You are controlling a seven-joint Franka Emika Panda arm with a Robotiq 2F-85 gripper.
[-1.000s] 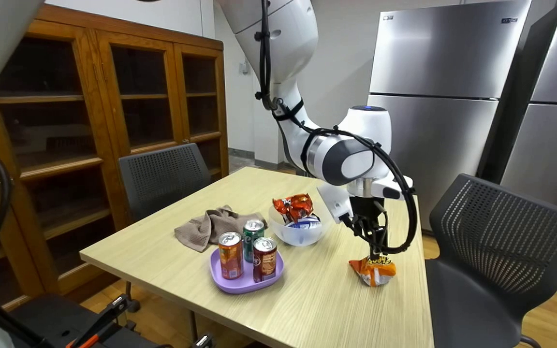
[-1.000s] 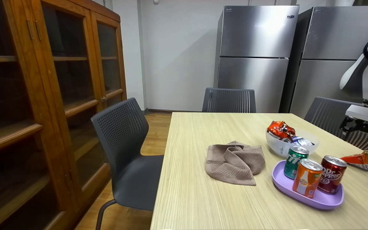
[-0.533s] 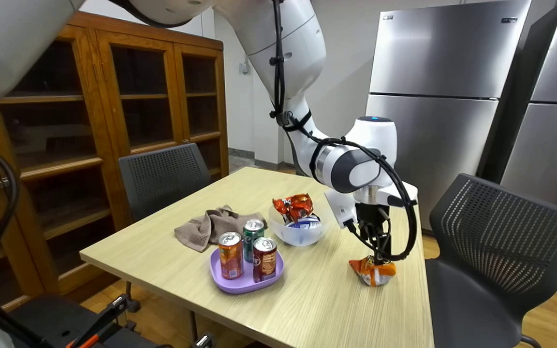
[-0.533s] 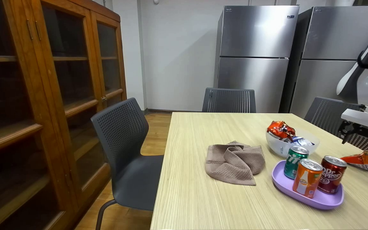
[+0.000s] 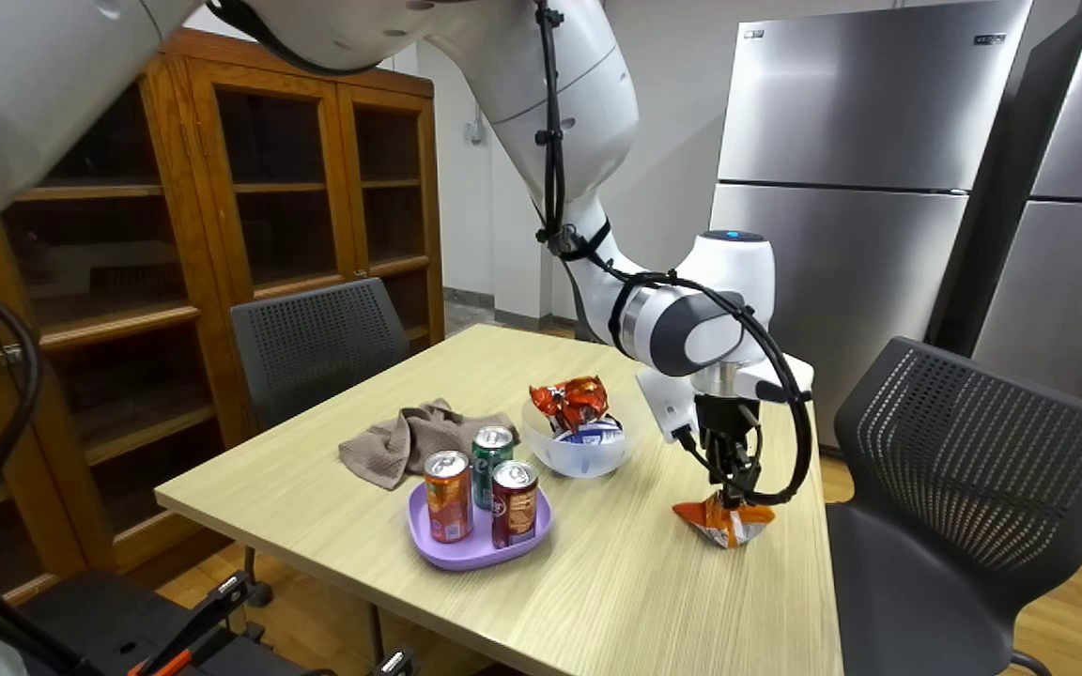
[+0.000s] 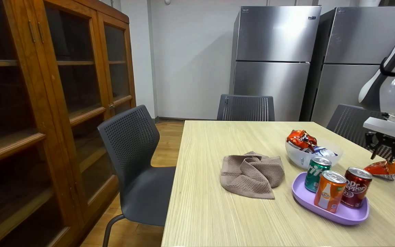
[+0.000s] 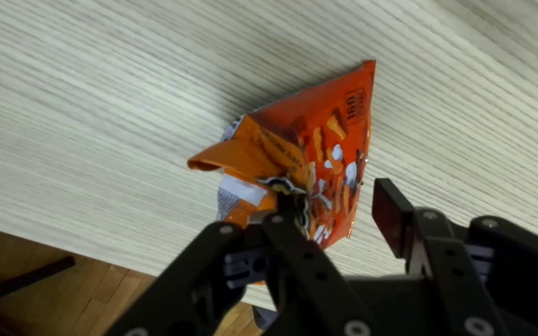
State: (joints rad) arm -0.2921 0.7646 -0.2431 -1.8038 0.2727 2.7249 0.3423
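Observation:
An orange and red snack bag (image 7: 329, 116) lies crumpled on the pale wooden table, with white and black print on it. My gripper (image 7: 334, 205) reaches in from the bottom of the wrist view, its jaws partly closed but still apart. The left finger presses against the bag's folded middle, its tip partly hidden there. Clear of the bag stands the right finger's pad (image 7: 392, 219), bare table showing between. In an exterior view the gripper (image 5: 734, 502) is directly above the bag (image 5: 731, 526); in an exterior view its fingers straddle part of the bag (image 6: 386, 169).
A purple tray (image 5: 480, 561) carries an orange can (image 5: 448, 507), a green can (image 5: 492, 453) and a dark red can (image 5: 514, 512). Behind it are a frosted bowl (image 5: 579, 460) of packets and a brown cloth (image 5: 409, 441). A dark chair (image 5: 982, 460) stands by the table's edge.
My gripper has moved down to the bag and slightly sideways, and its jaws have narrowed. The bag has shifted a little, and its ends spread out more in an exterior view.

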